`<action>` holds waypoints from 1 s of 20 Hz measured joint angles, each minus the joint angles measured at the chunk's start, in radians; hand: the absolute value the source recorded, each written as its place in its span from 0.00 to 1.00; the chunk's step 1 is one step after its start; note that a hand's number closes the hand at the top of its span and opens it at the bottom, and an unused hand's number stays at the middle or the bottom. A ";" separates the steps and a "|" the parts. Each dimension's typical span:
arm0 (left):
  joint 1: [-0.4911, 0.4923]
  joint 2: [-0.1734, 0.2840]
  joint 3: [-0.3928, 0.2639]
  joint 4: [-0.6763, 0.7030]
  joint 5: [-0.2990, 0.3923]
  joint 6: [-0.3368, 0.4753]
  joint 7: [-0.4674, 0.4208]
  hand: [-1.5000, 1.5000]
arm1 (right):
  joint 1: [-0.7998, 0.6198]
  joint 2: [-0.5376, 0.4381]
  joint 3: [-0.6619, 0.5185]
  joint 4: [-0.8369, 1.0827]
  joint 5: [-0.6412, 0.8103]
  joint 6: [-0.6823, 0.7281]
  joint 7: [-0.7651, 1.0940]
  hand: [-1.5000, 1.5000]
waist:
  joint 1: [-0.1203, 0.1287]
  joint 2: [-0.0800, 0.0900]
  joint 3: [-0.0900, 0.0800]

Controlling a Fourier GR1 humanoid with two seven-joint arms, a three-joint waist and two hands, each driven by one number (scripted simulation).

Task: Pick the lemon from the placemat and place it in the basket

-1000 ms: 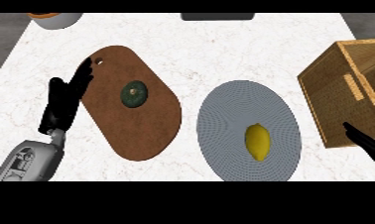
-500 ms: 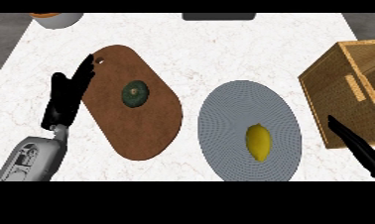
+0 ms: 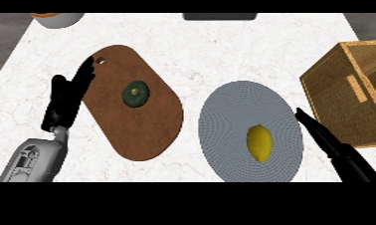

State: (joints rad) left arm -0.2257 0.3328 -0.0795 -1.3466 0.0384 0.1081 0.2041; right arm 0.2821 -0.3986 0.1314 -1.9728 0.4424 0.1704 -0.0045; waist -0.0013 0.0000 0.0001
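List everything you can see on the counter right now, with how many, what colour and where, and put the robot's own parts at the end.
lemon: one, yellow, on the placemat.
placemat: one, grey, round, right of centre.
basket: one, tan wicker, at the right edge.
cutting board: one, brown, left of centre.
dark green fruit: one, on the cutting board.
bowl: one, grey with orange inside, top left, partly cut off.
dark object: one, top centre edge, cannot tell what.
counter: one, white marble.
left hand: black, open, beside the cutting board's left edge.
right hand: black, open, between placemat and basket.
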 measured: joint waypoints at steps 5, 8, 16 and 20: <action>0.034 -0.021 0.016 -0.050 -0.032 -0.014 0.016 0.50 | -0.024 0.057 0.005 0.068 0.061 -0.018 -0.043 0.00 | 0.000 0.000 0.000; 0.041 -0.029 0.035 -0.058 -0.040 -0.036 0.024 0.50 | -0.069 0.090 0.014 0.107 0.095 -0.015 -0.037 0.00 | 0.001 0.000 0.000; 0.020 -0.061 0.075 -0.040 -0.088 -0.063 0.024 0.50 | -0.125 0.158 0.015 0.200 0.149 -0.016 -0.062 0.00 | 0.000 0.000 0.000; 0.000 -0.080 0.096 -0.019 -0.100 -0.074 0.016 0.50 | -0.122 0.184 0.032 0.215 0.182 -0.014 -0.055 0.00 | -0.001 0.000 0.000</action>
State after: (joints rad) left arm -0.2259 0.2525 0.0161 -1.3656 -0.0612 0.0344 0.2205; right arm 0.1602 -0.2146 0.1636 -1.7583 0.6245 0.1560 -0.0590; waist -0.0023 -0.0002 0.0000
